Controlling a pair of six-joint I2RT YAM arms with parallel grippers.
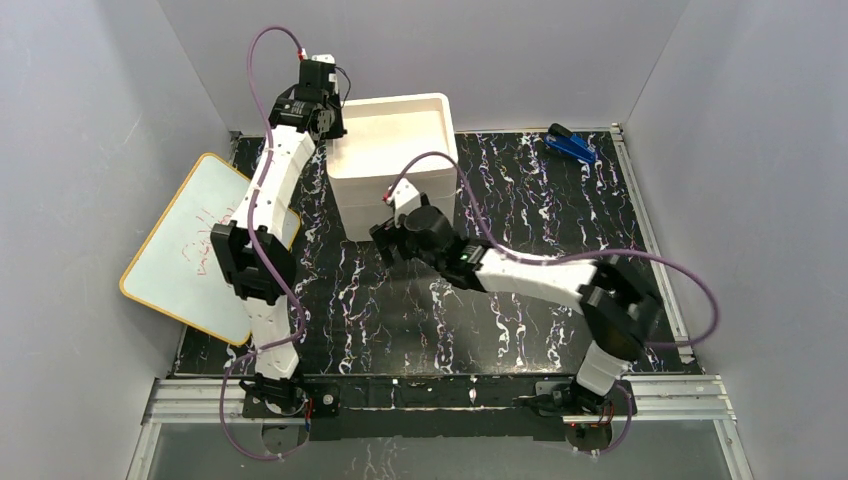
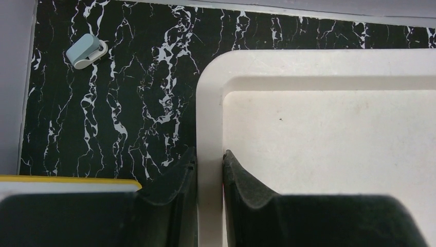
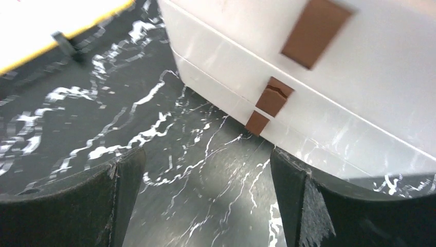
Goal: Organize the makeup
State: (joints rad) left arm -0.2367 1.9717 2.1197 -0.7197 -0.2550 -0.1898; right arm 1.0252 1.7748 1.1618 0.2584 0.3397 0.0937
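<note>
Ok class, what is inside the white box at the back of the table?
Inside the white box only bare white floor shows, with nothing lying on it. The left gripper, jaws shut on the rim, covers the near strip in the wrist view.

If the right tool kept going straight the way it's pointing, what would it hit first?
Probably the near side wall of the white box, by the brown tape patches. The right tool tilts down, though, so it might touch the black marble mat first.
</note>
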